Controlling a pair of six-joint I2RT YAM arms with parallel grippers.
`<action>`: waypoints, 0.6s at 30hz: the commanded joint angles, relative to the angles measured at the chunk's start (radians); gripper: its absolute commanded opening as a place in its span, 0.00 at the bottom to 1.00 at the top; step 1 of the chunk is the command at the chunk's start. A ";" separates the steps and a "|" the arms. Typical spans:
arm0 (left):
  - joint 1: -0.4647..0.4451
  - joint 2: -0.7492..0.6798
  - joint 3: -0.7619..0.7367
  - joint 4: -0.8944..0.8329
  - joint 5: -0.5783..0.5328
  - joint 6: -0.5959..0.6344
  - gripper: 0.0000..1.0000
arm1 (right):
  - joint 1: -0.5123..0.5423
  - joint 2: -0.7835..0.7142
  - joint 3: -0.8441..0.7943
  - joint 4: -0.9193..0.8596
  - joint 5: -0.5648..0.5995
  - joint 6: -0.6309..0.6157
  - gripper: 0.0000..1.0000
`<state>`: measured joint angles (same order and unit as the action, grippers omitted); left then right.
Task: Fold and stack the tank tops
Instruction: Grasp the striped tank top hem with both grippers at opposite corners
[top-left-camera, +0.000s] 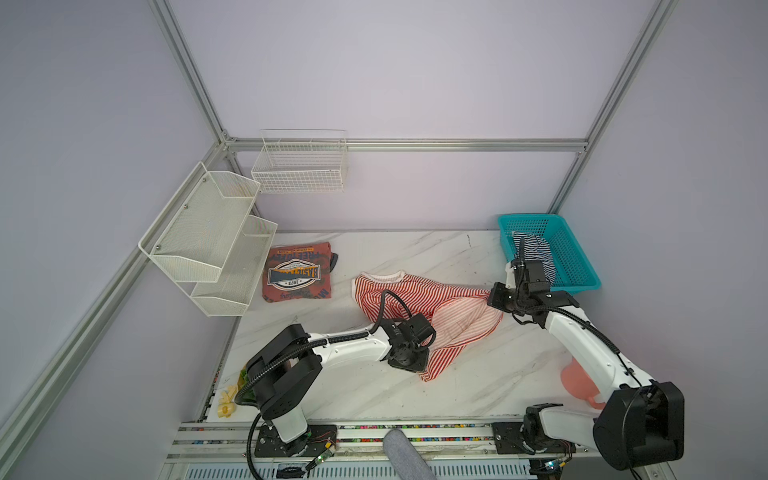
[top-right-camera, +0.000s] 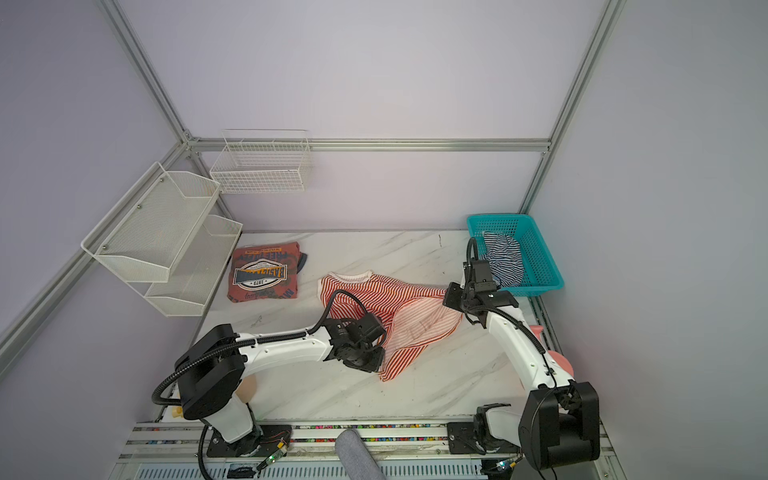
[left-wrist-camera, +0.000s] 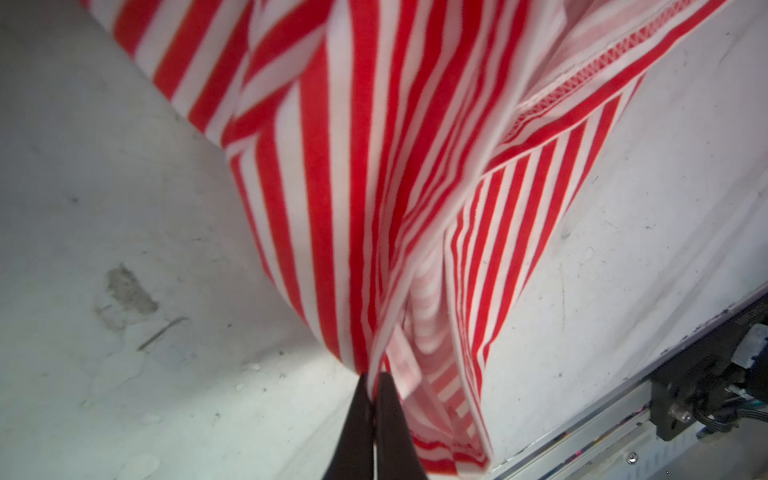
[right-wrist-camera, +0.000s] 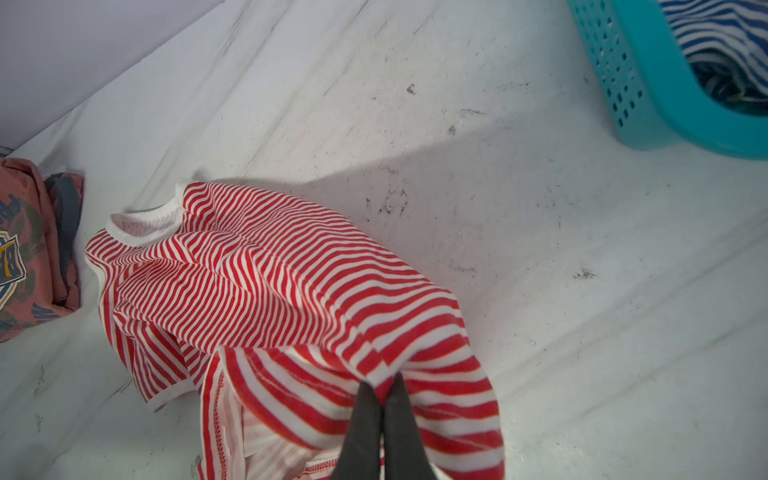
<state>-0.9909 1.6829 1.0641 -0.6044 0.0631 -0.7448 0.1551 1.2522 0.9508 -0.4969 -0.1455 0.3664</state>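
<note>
- Left edge crowded by one two-tier mesh rack (top-left-camera: 208, 241) overhanging the tabletop (top-left-camera: 365, 399); higher on the back wall, one wire basket (top-left-camera: 299, 166).
- Just beside the rack, flat on the tabletop: one folded rust-red garment (top-left-camera: 297, 272) with a "1973" badge.
- Open marble behind the middle, up to the back wall; also a broad bare strip along the near edge.
- Two tank tops counted: one red-striped tank top (top-left-camera: 415, 291) mid-tabletop, one navy-striped tank top (top-left-camera: 536, 249) bunched inside the single teal basket (top-left-camera: 582, 266) at the far right corner.
- Two pincers counted, both pressed together on the red-striped cloth: left pincer (left-wrist-camera: 376, 376) clamped on a gathered fold at the cloth's near side, right pincer (right-wrist-camera: 382, 378) clamped on the hem end at its right.
- Neck end with pale trim resting on the tabletop, near the rust-red garment but apart from it; hem end raised and spread between the two grips.
- Near the right edge, one pink object (top-left-camera: 577, 380), half hidden behind the right arm.
</note>
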 joint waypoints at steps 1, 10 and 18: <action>-0.003 -0.058 0.027 -0.119 -0.122 0.070 0.00 | -0.005 -0.031 0.022 -0.032 -0.006 0.014 0.00; 0.036 -0.065 0.213 -0.447 -0.537 0.231 0.00 | -0.006 -0.104 0.004 -0.045 -0.063 0.023 0.00; 0.109 -0.144 0.253 -0.468 -0.625 0.358 0.08 | -0.005 -0.174 -0.074 -0.043 -0.133 0.050 0.00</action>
<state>-0.8806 1.5879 1.2400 -1.0271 -0.4870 -0.4644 0.1551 1.0992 0.9131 -0.5190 -0.2424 0.3958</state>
